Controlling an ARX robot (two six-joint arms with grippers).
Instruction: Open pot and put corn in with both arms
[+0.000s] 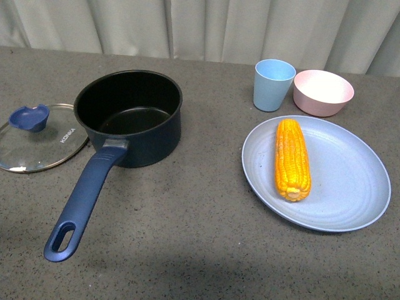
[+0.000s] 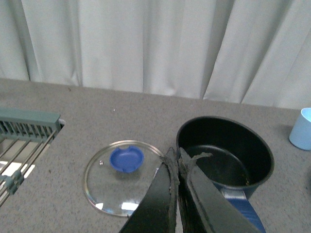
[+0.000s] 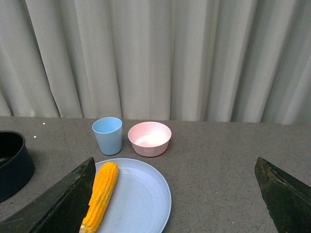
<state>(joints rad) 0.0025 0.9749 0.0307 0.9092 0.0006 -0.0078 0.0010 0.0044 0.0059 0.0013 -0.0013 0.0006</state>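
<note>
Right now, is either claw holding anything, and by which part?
Nothing is held. The left claw is shut and empty; the right claw is open, with the corn lying untouched on the plate.

Left tool [image 2: 177, 158]: black boxy jaws, frayed grey pad edges. Right tool [image 3: 175, 162]: matte black wedge jaws, scuffed.

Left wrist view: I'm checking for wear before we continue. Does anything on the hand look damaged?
Yes. On the left hand, the grey pads look frayed and ragged at the tips, one loose strip curling toward the pot. It is shut, empty.
</note>
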